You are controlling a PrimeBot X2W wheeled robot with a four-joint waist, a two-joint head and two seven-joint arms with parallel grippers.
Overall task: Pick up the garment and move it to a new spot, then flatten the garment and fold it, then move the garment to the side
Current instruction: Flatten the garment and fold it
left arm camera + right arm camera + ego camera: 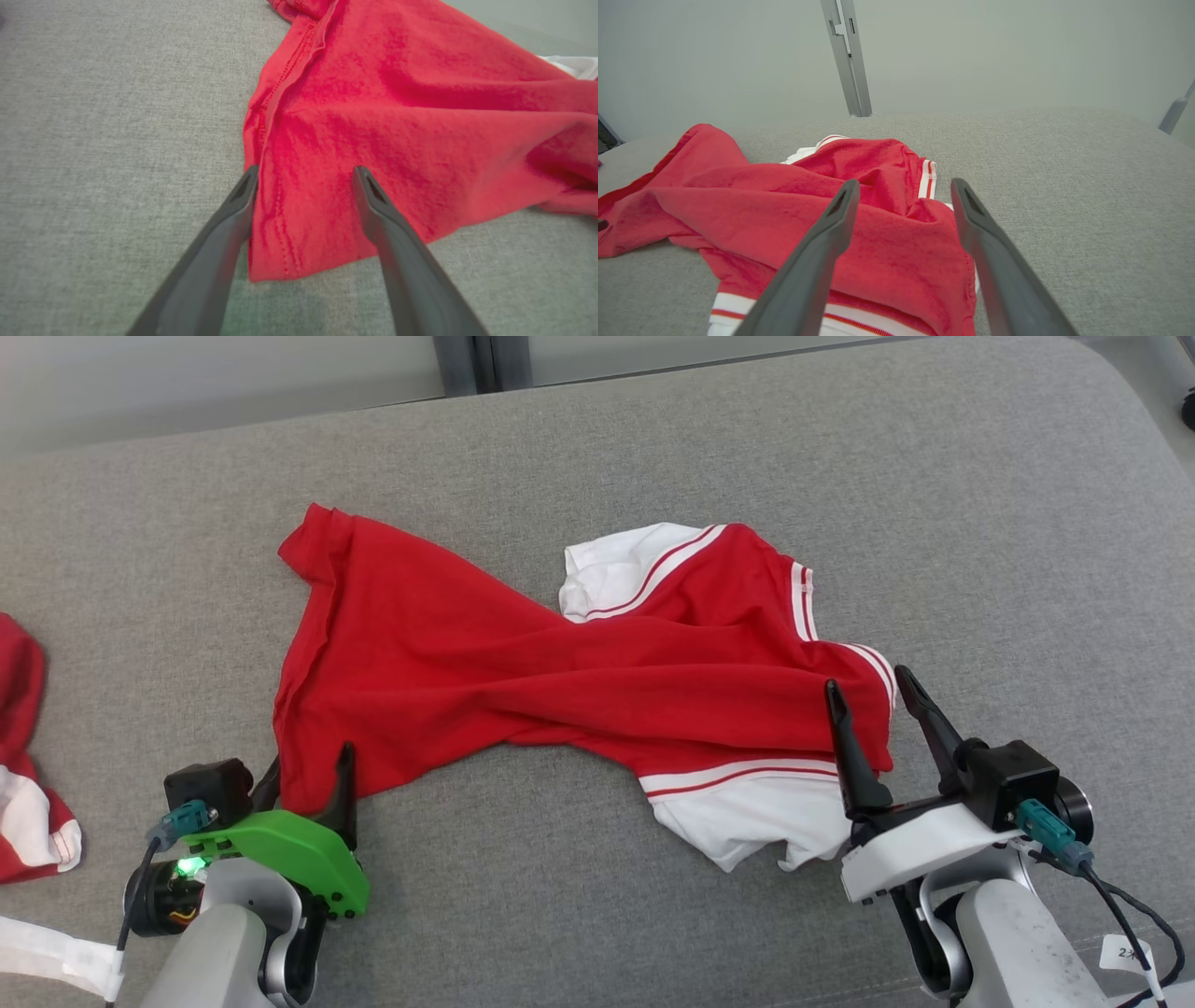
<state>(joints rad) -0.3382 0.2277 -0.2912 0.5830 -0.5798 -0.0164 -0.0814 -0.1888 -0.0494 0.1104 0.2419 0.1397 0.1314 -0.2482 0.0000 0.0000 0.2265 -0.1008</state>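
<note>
The garment (560,681) is a red T-shirt with white sleeves and red-and-white trim, lying twisted and creased across the grey cushioned surface (980,523). My left gripper (310,765) stands open at the shirt's near left corner. In the left wrist view that gripper (306,172) has its two fingers astride the hemmed corner of the red cloth (373,116). My right gripper (865,679) is open over the shirt's right end, near the striped sleeve. In the right wrist view the gripper (905,183) has its fingers spread above the bunched red fabric (784,200).
Another red-and-white piece of clothing (23,765) lies at the left edge. A white strip (47,952) hangs by my left arm. The surface ends at a pale wall with a grey metal post (845,56). Bare grey cushion extends to the right and rear.
</note>
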